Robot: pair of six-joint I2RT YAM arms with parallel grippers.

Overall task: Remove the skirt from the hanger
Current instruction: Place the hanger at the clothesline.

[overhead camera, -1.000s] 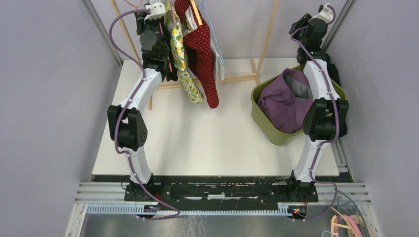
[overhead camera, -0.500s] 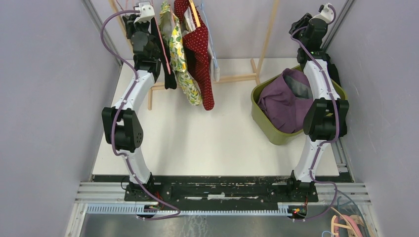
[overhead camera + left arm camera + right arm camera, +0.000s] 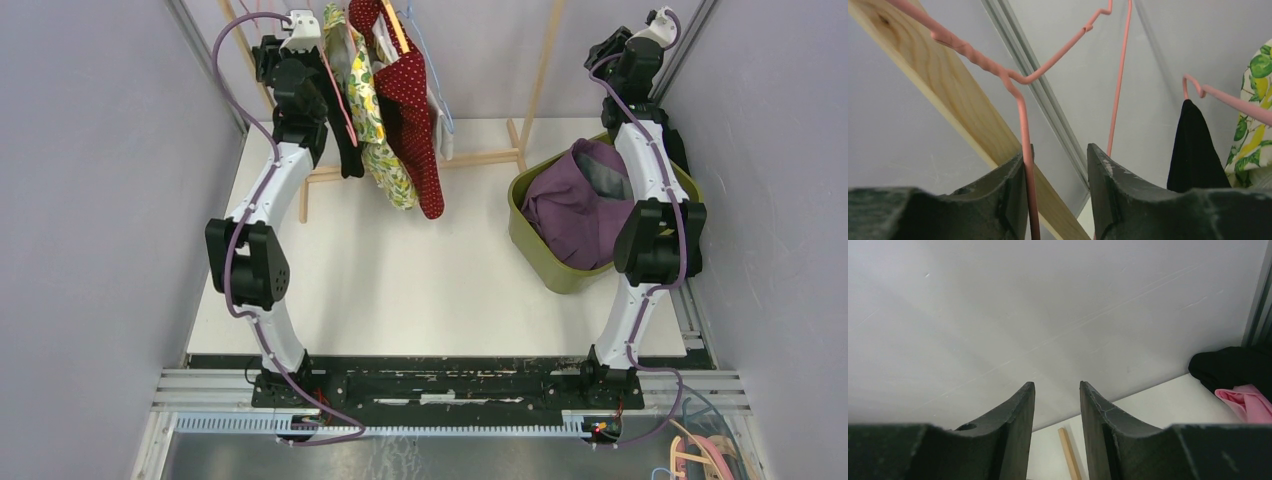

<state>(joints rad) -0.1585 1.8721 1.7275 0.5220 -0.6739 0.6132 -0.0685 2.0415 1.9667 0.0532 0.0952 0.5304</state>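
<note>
The skirt [image 3: 346,150], a narrow black cloth, hangs from one end of a pink wire hanger [image 3: 336,92] on the wooden rack. In the left wrist view the skirt [image 3: 1194,152] drapes from the hanger's hooked tip [image 3: 1193,85]. My left gripper [image 3: 1059,150] is open high at the rack. A pink hanger wire [image 3: 1024,150] lies against its left finger, with a clear gap to the right finger. My right gripper [image 3: 1056,385] is open and holds nothing, raised at the back right and facing the wall.
A floral garment [image 3: 378,120] and a red dotted garment [image 3: 412,125] hang beside the skirt. An olive basket [image 3: 540,250] at the right holds a purple garment [image 3: 575,205]. The wooden rack frame [image 3: 540,70] stands at the back. Grey walls close in on both sides.
My left gripper has gone from shut on the pink hanger to open. The left arm moved left, then slightly back, and the hanging clothes swung with it. The right arm stayed still.
</note>
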